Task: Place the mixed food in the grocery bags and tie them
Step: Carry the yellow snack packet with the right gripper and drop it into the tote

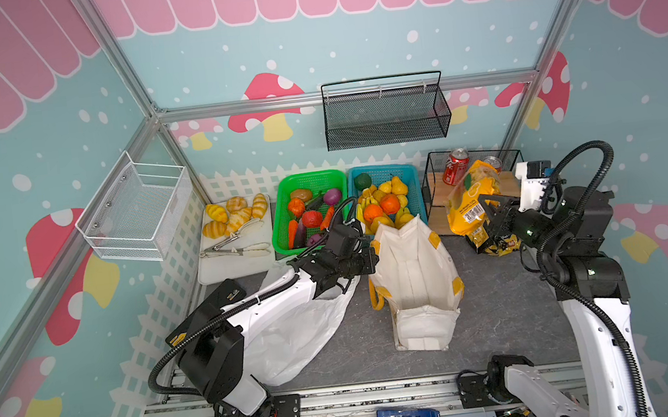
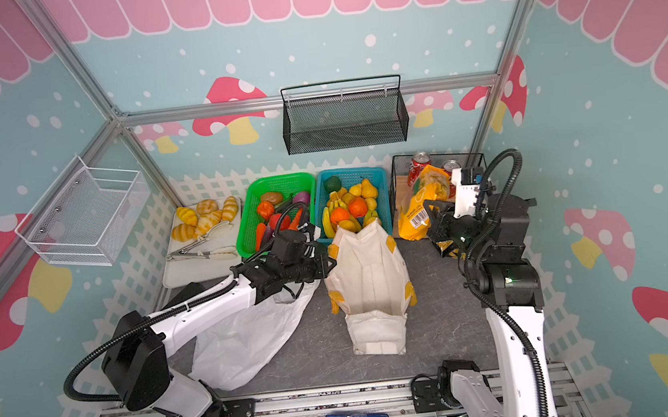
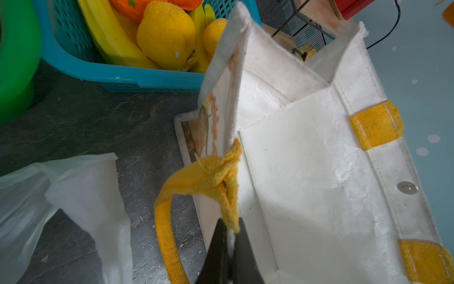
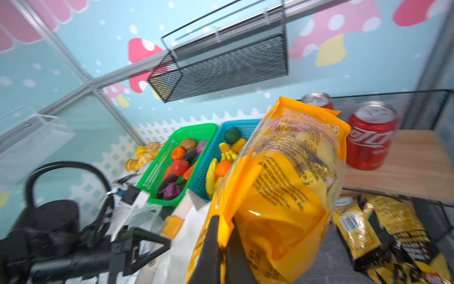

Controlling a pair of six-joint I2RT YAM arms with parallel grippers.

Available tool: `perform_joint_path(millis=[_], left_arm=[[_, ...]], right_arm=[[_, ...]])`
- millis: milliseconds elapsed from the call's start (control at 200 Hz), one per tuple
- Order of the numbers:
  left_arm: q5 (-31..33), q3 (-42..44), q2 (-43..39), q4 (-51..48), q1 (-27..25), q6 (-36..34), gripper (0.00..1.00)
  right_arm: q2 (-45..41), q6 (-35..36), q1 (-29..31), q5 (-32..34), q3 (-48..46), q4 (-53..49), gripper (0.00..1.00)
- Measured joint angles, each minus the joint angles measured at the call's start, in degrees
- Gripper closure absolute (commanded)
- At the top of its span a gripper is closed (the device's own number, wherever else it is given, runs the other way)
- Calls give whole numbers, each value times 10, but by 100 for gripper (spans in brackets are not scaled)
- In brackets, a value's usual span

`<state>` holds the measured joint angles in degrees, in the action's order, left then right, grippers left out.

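Holding a snack bag (image 1: 465, 205) clenched by one edge in my right hand (image 4: 224, 228), raised beside the wire rack (image 1: 432, 183), I pinch the tote (image 1: 414, 277) rim at a yellow handle root with my left hand (image 3: 231, 233), so the mouth stands open. The tote stands on the desk (image 1: 501, 318), seemingly empty; the plastic bag (image 1: 295, 347) lies flat beside it. More packets (image 1: 481, 241) lie below the right hand; fruit (image 1: 389, 202) waits in the blue basket (image 1: 380, 168). I should carry the bag over the mouth, lead with its narrow end, and release only once inside, left grip unmoved.
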<state>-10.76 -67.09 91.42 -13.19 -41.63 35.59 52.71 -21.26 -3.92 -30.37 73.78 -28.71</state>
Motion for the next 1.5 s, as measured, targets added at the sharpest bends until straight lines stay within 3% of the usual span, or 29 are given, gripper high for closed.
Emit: perform_joint_path(millis=[185, 370, 620, 775, 841, 966, 1041, 1236, 1376, 1501], left_arm=[[-5, -6, 3, 0, 0, 0, 100], [-7, -12, 6, -3, 0, 2, 100], [-10, -15, 7, -4, 0, 2, 100], [-13, -16, 7, -3, 0, 2, 100], [-15, -16, 7, -2, 0, 2, 100], [-21, -16, 7, 2, 0, 2, 100], [-24, -16, 7, 6, 0, 2, 100], [-23, -16, 7, 6, 0, 2, 100], [-24, -7, 2, 12, 4, 6, 100], [-24, 16, -12, 19, 18, 14, 100]], right_arm=[[15, 13, 95, -64, 5, -22, 100], [18, 34, 156, -73, -57, -59, 100], [68, 68, 182, 63, -120, -111, 100], [101, 77, 234, 154, -139, -95, 100], [115, 77, 255, 176, -151, -78, 91], [149, 75, 273, 190, -165, -41, 56], [151, 73, 273, 203, -163, -30, 44], [87, 72, 243, 257, -126, -31, 28], [44, 58, 108, 265, -113, -7, 24], [38, 30, -13, 253, -159, 53, 23]])
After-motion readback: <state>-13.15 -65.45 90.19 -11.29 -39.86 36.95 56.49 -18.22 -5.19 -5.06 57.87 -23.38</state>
